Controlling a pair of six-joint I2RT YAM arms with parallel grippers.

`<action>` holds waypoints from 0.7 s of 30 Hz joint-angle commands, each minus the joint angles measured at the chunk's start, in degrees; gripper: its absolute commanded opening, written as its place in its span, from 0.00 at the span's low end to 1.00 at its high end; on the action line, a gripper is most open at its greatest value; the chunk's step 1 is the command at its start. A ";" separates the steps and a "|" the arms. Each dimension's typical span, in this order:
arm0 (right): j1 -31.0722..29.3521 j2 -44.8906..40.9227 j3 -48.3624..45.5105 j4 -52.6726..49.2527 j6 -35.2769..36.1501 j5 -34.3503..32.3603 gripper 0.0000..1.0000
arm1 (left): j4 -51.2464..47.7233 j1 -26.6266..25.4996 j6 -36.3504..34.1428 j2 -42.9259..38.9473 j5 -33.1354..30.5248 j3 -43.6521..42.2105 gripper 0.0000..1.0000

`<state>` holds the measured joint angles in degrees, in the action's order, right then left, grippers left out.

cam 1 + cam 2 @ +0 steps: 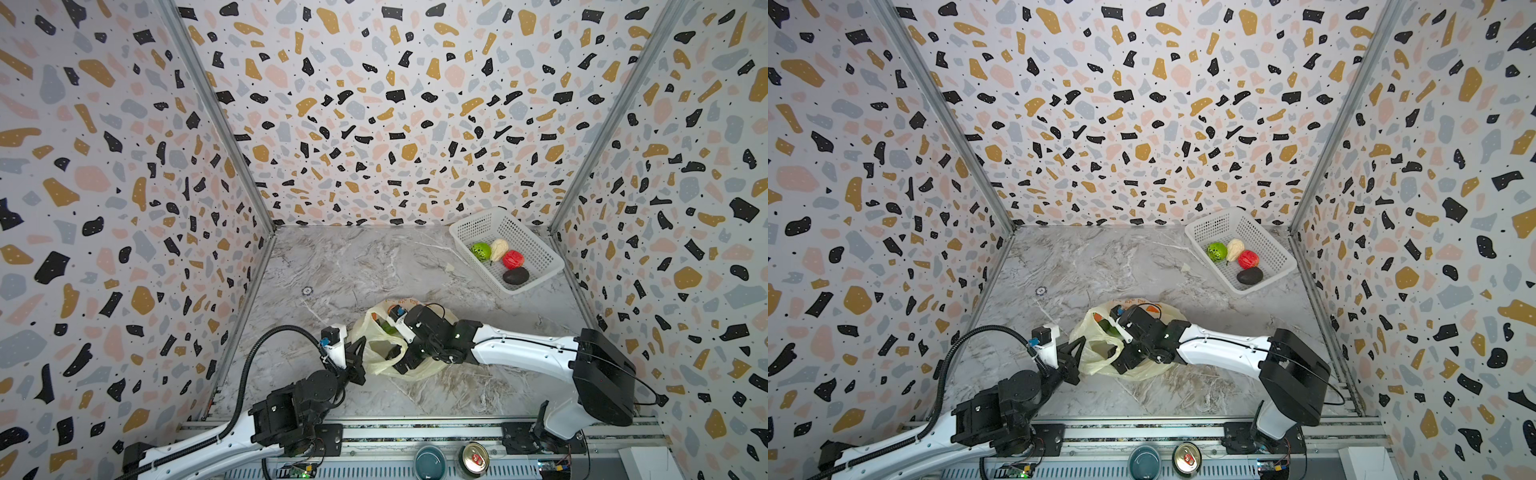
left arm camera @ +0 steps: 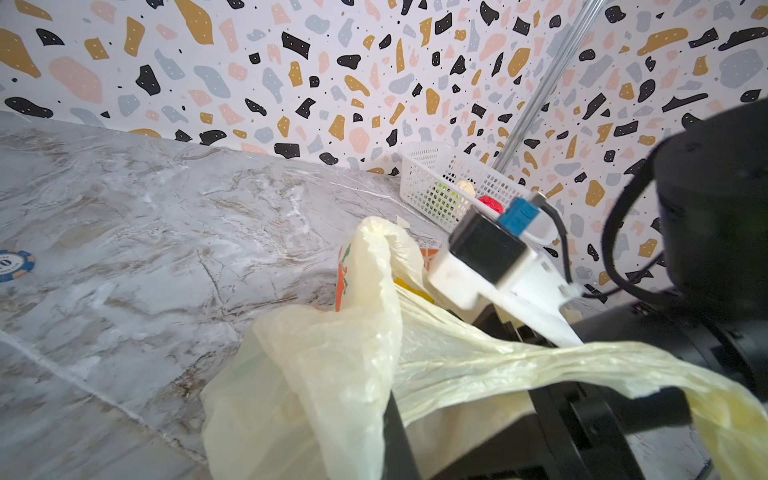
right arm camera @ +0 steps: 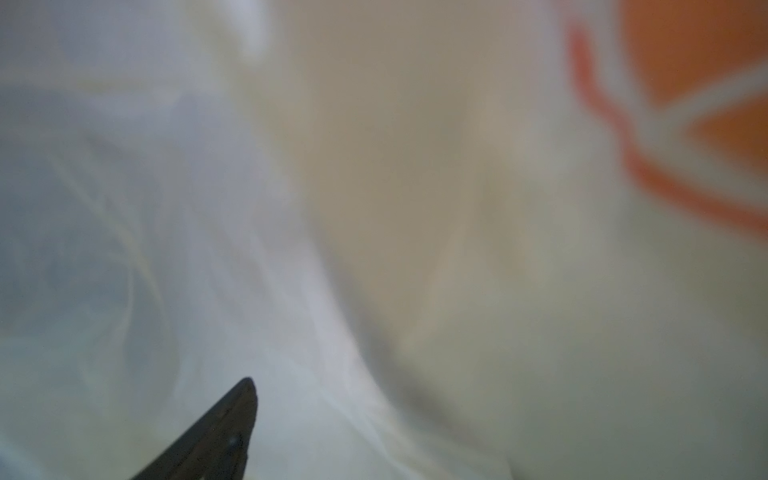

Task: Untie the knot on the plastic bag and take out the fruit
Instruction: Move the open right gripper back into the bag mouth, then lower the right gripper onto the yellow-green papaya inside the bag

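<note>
At the near left, the left gripper [image 1: 358,358] is clamped together on the left rim of the plastic bag [image 1: 368,328]. In the left wrist view the pale film [image 2: 332,365] runs taut down to its finger [image 2: 395,432]. That hold appears to prop the mouth open.

The bag lies on the marble surface [image 1: 353,257] near the middle and gapes upward. No knot shows, and the handles look loose, so I judge the untying done and the emptying under way. A green piece of fruit [image 1: 389,328] shows inside the bag in both top views, and a scrap of yellow [image 2: 409,286] lies deeper in.

Reaching in from the right, the right gripper [image 1: 394,340] sits inside the bag's mouth with its jaws wide apart. The right wrist view shows only blurred film, the orange print [image 3: 706,62] and one dark fingertip [image 3: 216,432], with no fruit between the jaws. It seems to be empty and searching.

At the far right, the white basket [image 1: 486,222] already holds four pieces: lime green [image 1: 480,251], cream [image 1: 498,249], red [image 1: 513,258] and near-black [image 1: 516,275].

The next move calls for settling the open jaws around one piece rather than loose film. The gripper then has to close and lift out through the mouth while the left hold stays firm.
</note>
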<state>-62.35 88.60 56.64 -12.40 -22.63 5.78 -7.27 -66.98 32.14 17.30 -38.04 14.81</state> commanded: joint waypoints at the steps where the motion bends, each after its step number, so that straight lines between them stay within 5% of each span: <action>1: -0.82 -4.89 -2.58 -1.04 0.16 -5.61 0.91 | 2.08 -0.26 -0.69 -0.51 -1.21 1.26 0.00; 21: -7.34 -3.05 -1.61 -6.48 5.31 -10.87 0.90 | 2.78 -0.26 -2.01 3.53 0.33 5.41 0.00</action>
<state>-69.01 86.11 53.08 -16.10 -18.48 -3.53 -7.25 -66.98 31.11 20.75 -37.74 18.55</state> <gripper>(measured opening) 0.895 0.047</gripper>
